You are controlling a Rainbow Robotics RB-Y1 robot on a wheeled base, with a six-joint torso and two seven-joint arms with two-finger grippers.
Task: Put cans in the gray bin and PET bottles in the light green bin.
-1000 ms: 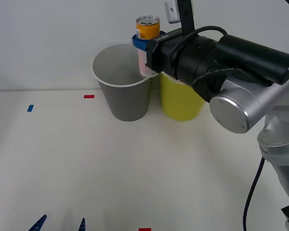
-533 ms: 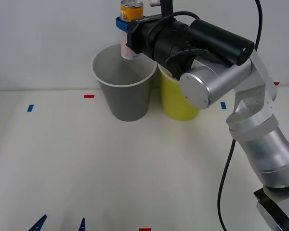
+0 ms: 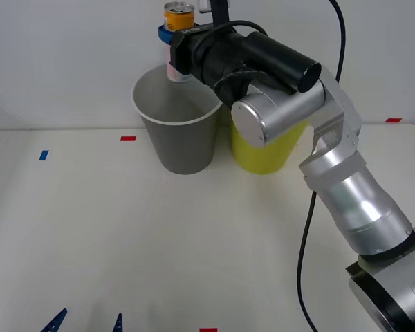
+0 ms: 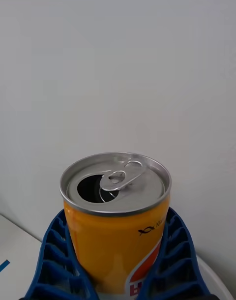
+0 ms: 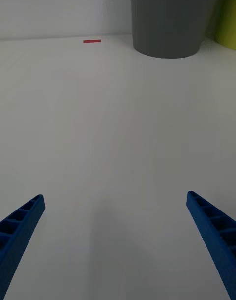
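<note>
The can (image 3: 178,15) is being held upright above the opening of the gray bin (image 3: 183,142) — if released here, it would fall inside. It is being pinched between the fingers of the right tool (image 3: 174,33). The left tool (image 5: 118,231) is being kept spread over the desk (image 3: 124,235), well before the gray bin.

You had a white table (image 3: 124,242) with tape marks: a red mark (image 3: 128,138) at its far edge, a blue mark (image 3: 43,155) left of that red one, another red mark (image 3: 207,330) at the table's near edge.
</note>
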